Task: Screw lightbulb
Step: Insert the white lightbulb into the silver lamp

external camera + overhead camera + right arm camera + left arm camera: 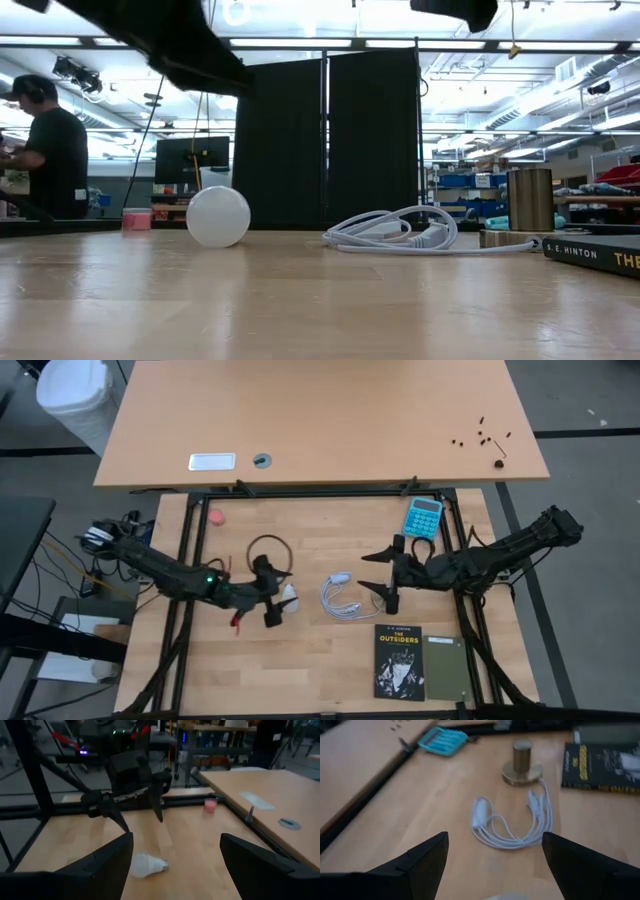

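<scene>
White lightbulb [288, 598] lies on its side on the wooden counter [300, 660], just below the left pincer [268, 591], whose fingers gape empty. Right pincer [385, 575] hovers open beside the coiled cable [343, 596].

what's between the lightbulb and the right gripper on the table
The coiled white cable lies between the lightbulb and the right gripper; the high view shows it best.
</scene>
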You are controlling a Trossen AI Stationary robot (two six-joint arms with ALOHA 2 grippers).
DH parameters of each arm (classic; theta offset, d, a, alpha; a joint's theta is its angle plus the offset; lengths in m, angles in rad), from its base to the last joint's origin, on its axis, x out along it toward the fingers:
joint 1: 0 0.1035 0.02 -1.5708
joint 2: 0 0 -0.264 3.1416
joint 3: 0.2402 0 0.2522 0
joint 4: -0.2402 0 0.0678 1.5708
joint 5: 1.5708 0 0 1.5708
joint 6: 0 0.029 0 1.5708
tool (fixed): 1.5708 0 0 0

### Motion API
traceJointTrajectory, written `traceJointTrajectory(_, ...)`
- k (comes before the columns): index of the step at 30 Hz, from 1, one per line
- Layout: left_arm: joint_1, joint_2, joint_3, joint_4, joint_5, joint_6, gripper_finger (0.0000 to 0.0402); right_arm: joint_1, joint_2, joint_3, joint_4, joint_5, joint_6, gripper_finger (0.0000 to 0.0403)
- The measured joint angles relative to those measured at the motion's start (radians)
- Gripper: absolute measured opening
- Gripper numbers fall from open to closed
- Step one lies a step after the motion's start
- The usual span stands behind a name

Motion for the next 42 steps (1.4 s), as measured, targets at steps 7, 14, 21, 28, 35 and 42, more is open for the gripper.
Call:
traceJointTrajectory(7,0.046,0.127,0.13,-0.106,0.072,0.017,0.0328,-0.022,0.001,0.002,-0.055,-0.042,0.036,0.0309)
traceJointTrajectory(14,0.082,0.239,0.231,-0.129,0.164,0.082,0.0328,-0.094,-0.021,0.024,-0.244,-0.121,0.078,0.0309)
traceJointTrajectory(21,0.106,0.292,0.279,-0.204,0.234,0.077,0.0328,-0.116,-0.021,0.008,-0.343,-0.141,0.076,0.0309)
traceJointTrajectory(28,0.128,0.29,0.391,-0.51,0.265,-0.214,0.0328,-0.116,-0.014,0.0,-0.357,-0.064,0.129,0.0309)
traceJointTrajectory(35,0.053,0.303,0.387,-0.526,0.22,-0.429,0.0328,-0.116,0.021,0.0,-0.357,0.048,0.134,0.0309)
traceJointTrajectory(42,0.002,0.366,0.386,-0.582,0.142,-0.626,0.0328,-0.114,0.054,0.0,-0.32,0.1,0.156,0.0309)
